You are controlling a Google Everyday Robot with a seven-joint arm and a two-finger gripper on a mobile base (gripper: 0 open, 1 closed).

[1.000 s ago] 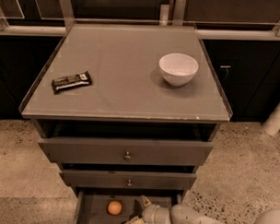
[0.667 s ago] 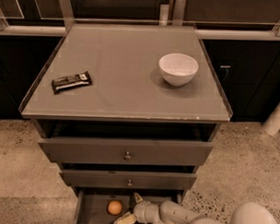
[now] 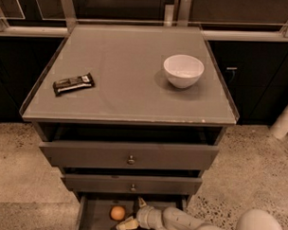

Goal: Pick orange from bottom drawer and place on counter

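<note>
Gripper (image 3: 129,213) is down in the bottom drawer (image 3: 95,218), arm coming in from img-right along the drawer floor. Fingers (image 3: 127,224) are spread: one tip points up toward the drawer back, the other lies low toward the front, nothing between them yet. Orange (image 3: 117,213) sits on the drawer floor, left-centre, just beside the fingertips on their img-left, roughly in line w/ the gap. Can't tell if the lower tip is touching it. Round fruit, so no long axis and approach angle doesn't matter much. Key relation: orange is straight ahead of the open mouth, so my read is a short push left, then close. Risk: smooth ball on a flat floor, a one-sided nudge prob rolls it toward the left wall. Drawer is narrow, not much room to chase. Drop target is the bench (image 3: 127,64) up top, big bare area btwn the candy bar (image 3: 73,83) and the white bowl (image 3: 183,70). Two knobbed drawers above stick out a bit, so the lift prob needs to clear those fronts first.
</note>
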